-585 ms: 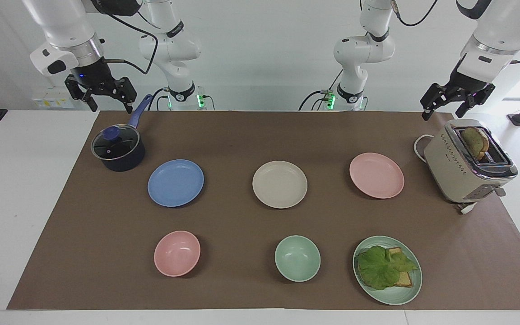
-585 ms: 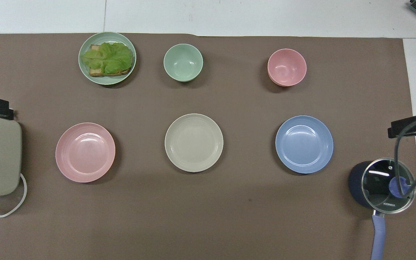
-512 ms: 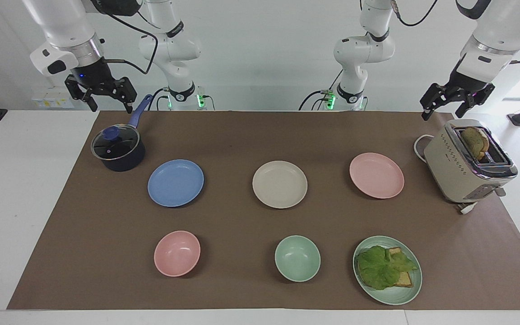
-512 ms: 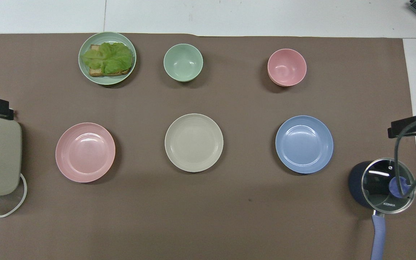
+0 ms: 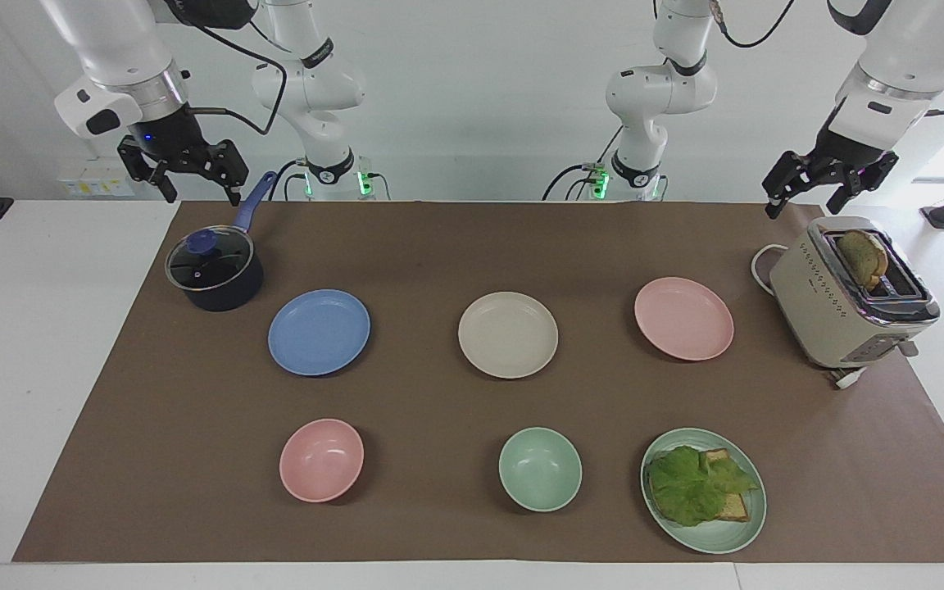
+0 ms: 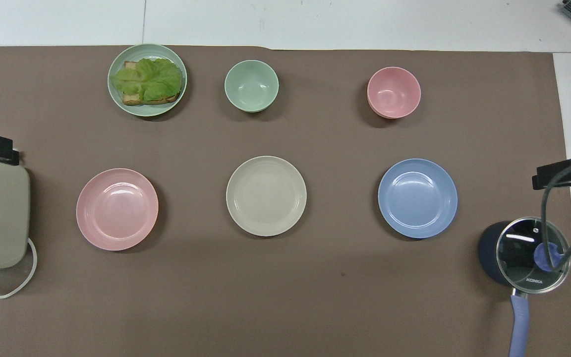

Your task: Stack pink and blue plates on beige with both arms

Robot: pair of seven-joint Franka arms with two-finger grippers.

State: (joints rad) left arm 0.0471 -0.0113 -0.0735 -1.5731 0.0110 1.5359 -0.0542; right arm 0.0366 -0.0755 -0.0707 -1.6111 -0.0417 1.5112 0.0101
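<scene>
Three equal plates lie in a row across the middle of the brown mat. The beige plate (image 5: pixel 508 334) (image 6: pixel 266 195) is in the centre. The blue plate (image 5: pixel 319 332) (image 6: pixel 417 198) lies toward the right arm's end, and the pink plate (image 5: pixel 683 318) (image 6: pixel 117 208) toward the left arm's end. All three are bare and apart from each other. My right gripper (image 5: pixel 201 192) hangs open in the air just beyond the pot, holding nothing. My left gripper (image 5: pixel 806 201) hangs open and unladen over the mat's left side beside the toaster.
A dark pot (image 5: pixel 214 274) with a glass lid stands beside the blue plate, and a beige toaster (image 5: pixel 845 303) holding toast stands beside the pink plate. Farther from the robots sit a pink bowl (image 5: pixel 321 460), a green bowl (image 5: pixel 539 469) and a green plate (image 5: pixel 738 533) with lettuce and toast.
</scene>
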